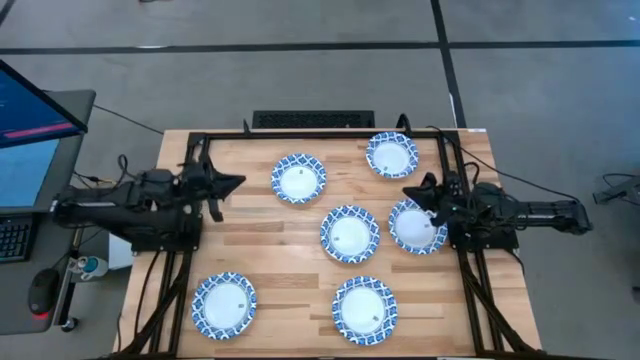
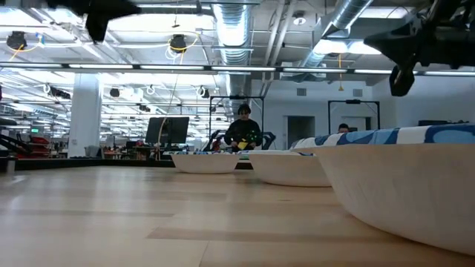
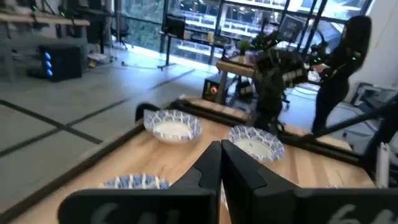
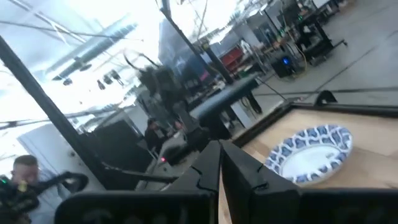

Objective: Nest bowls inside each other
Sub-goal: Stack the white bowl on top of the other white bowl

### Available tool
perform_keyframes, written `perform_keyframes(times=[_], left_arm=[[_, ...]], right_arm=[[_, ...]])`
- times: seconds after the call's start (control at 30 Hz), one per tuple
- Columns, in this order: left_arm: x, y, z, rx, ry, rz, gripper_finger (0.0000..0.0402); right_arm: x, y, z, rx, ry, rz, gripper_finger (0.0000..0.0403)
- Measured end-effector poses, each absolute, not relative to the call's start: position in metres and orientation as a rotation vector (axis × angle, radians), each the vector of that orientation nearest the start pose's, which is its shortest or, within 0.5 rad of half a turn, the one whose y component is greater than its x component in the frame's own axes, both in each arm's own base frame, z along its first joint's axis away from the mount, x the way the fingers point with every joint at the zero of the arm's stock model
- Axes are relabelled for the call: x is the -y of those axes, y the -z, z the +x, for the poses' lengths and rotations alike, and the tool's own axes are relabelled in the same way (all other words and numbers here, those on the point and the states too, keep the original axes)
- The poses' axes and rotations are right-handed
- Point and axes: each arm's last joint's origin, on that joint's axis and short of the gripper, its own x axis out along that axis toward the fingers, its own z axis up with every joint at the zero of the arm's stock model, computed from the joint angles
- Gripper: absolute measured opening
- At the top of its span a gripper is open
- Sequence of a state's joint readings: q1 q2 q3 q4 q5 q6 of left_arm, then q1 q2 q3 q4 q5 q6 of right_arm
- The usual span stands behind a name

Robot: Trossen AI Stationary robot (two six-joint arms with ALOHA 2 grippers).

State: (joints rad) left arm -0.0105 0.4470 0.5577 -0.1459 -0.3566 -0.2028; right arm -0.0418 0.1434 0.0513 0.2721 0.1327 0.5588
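Observation:
Six small bowls with blue-and-white rims rest on their bases, apart from one another, on the wooden table: far middle, far right, centre, right, near left and near middle. My left gripper is shut and empty, held above the table left of the far-middle bowl; its shut fingers show in the left wrist view. My right gripper is shut and empty, raised over the far left rim of the right bowl; its shut fingers show in the right wrist view.
A black frame runs along the table's far edge and down both sides. A dark keyboard-like bar lies beyond the far edge. A screen stands off the table's left. A person stands beyond the table's right side.

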Motion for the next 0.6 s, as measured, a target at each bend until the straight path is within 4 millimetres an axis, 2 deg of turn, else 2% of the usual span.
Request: perform_keyframes(times=[0.1,0.2,0.37,0.47,0.6], left_arm=[[-0.011,-0.329,0.121,-0.007,-0.415,-0.189,0.0000],[-0.012,-0.348,0.130,-0.132,-0.471,-0.140,0.0000],[-0.013,-0.354,0.154,-0.377,-0.536,-0.047,0.0000],[-0.014,-0.357,0.174,-0.374,-0.581,-0.041,0.0000],[-0.015,-0.362,0.200,-0.325,-0.576,-0.003,0.0000]], right_arm=[[0.008,-0.196,0.103,0.230,0.114,0.580,0.0037],[0.008,-0.196,0.103,0.225,0.094,0.580,0.0037],[0.004,-0.213,0.103,0.151,0.024,0.544,0.0037],[0.004,-0.235,0.102,0.064,0.043,0.422,0.0037],[0.005,-0.281,0.095,-0.064,0.125,0.244,0.0037]])
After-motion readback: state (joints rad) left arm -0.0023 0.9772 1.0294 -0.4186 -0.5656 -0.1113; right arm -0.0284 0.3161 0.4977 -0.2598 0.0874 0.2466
